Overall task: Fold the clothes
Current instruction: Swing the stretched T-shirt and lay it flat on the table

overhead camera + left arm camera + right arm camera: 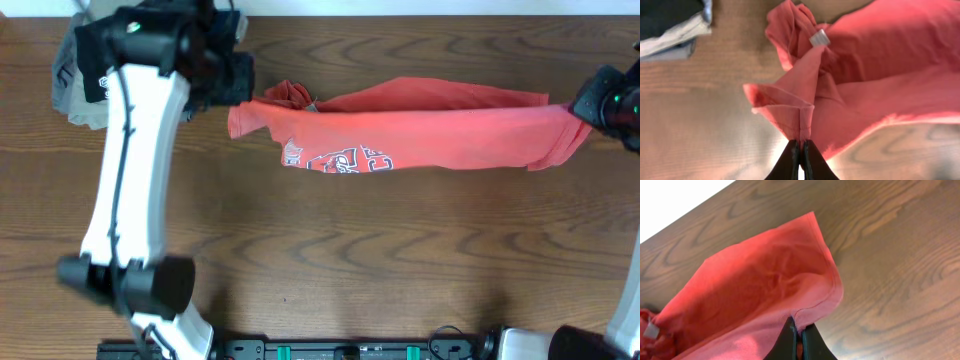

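The left gripper (801, 146) is shut tight on a small bit of hem at one end of the red T-shirt (440, 125). The right gripper (799, 330) is shut tight on the hem at the other end. The shirt is pulled long between them, across the far side of the table (350, 260). I cannot tell if it lies on the wood or hangs just above it.

Each gripper has only a little cloth. If the arms pull apart too hard, I think a hem could slip out and that end would drop in a heap.

Near the left gripper the cloth is bunched up, with the tag (820, 38) showing. A fold made now could come out crooked.

A pile of folded clothes (670, 25) sits close by on the left. A wide swing that way could bump it.
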{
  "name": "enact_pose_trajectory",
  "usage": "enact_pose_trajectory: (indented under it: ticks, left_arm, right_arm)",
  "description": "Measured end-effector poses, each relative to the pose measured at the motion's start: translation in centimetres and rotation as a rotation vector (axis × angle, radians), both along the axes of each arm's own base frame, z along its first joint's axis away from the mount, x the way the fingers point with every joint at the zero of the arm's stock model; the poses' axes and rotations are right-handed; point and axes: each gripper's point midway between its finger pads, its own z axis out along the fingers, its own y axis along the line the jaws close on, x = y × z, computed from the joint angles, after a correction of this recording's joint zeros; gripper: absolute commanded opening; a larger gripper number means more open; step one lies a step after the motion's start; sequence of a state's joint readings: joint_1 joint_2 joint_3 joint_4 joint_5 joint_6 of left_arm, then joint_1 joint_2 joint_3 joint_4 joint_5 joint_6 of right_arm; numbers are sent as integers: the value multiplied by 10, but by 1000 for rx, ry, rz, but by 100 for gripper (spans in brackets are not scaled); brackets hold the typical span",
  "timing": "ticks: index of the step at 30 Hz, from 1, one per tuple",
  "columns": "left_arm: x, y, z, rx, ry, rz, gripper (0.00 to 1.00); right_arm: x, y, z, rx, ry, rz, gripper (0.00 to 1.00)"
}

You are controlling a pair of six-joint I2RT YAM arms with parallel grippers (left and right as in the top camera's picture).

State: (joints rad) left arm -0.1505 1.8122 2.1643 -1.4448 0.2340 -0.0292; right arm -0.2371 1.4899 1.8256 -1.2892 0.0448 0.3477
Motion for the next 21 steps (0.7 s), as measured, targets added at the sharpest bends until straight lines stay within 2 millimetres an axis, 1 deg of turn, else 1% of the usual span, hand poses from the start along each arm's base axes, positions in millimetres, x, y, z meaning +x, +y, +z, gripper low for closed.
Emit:
enact_pose_trajectory:
  ticks: [3,6,10,13,15,16,17,18,20,21]
  left_arm:
    - [-34,3,28,-15,-25,-3,6]
    - [-73,6,64,-46,-103,-10,6]
    - [-104,8,104,-78,-247,-19,6]
    - [-113,9,120,-91,-309,-22,6]
    - [-108,8,120,-91,-311,-23,6]
    - [-102,7,118,-91,-308,-23,6]
    - [-90,5,113,-91,-302,-23,6]
    - [-77,3,109,-92,-300,-24,6]
    - [-41,-2,96,-92,-298,-24,6]
    - [-14,-6,87,-93,-309,-24,6]
  right_arm:
    - [-14,8,7,16,-3,21,1]
    - [-30,21,19,36,-29,76,1]
    - [-42,32,33,50,-77,121,1]
    - [-37,36,35,62,-93,144,1]
    - [-28,37,31,75,-91,158,1]
    - [-21,37,28,82,-90,163,1]
    - [-12,37,24,89,-85,169,1]
    - [-4,36,21,92,-87,172,1]
    - [25,36,14,89,-108,192,1]
    - [39,37,12,86,-128,206,1]
